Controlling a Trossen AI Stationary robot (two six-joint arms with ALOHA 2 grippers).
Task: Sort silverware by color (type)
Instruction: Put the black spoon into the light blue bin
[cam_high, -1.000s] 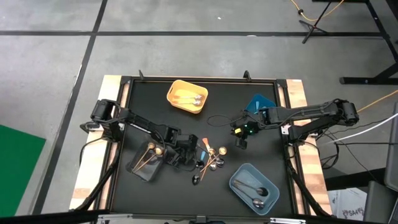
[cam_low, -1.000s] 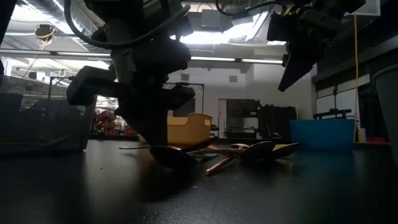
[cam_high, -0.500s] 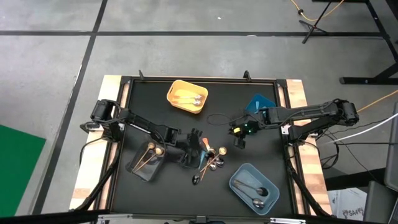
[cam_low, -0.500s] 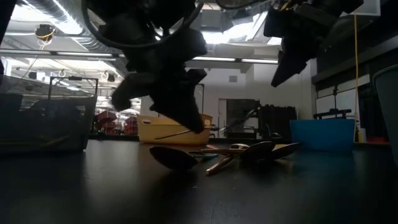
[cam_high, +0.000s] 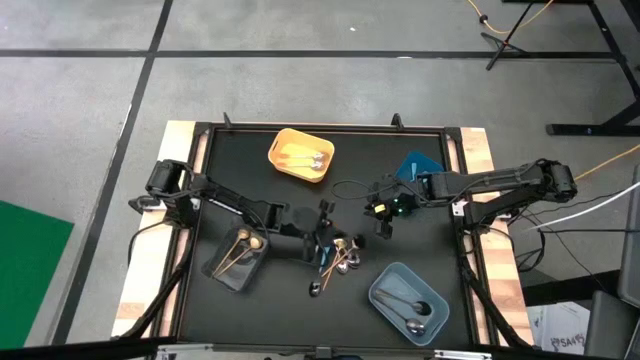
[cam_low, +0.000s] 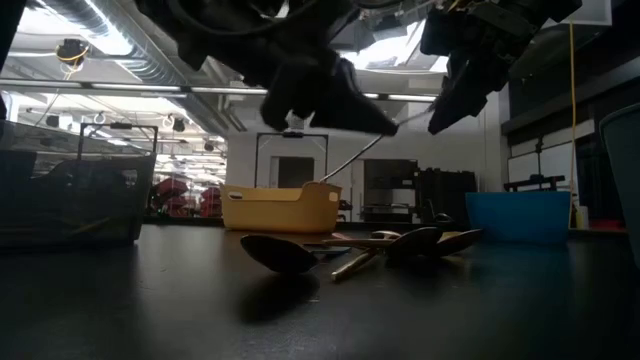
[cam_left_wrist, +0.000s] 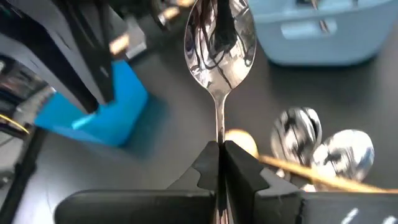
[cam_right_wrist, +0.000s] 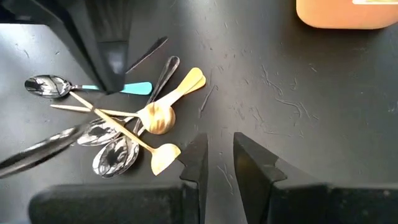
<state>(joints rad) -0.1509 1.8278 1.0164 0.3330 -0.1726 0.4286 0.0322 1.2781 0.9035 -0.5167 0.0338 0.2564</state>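
Clamped in the left gripper (cam_left_wrist: 219, 155) by its thin handle: a polished silver metal spoon (cam_left_wrist: 219, 37), lifted above the pile of mixed silver and gold spoons (cam_high: 340, 255) at centre of the high view. Bowl upward in the left wrist frame, long axis straight out from the fingers, toward the light blue-grey rectangular bin (cam_left_wrist: 323, 31). Probably light, stiff and slippery; best pinched mid-handle. Right gripper (cam_right_wrist: 217, 158) hovering right of centre, slightly parted, holding nothing.

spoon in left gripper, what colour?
Silver, mirror-polished spoon, pinched by the left gripper. Clearest in the left wrist view.
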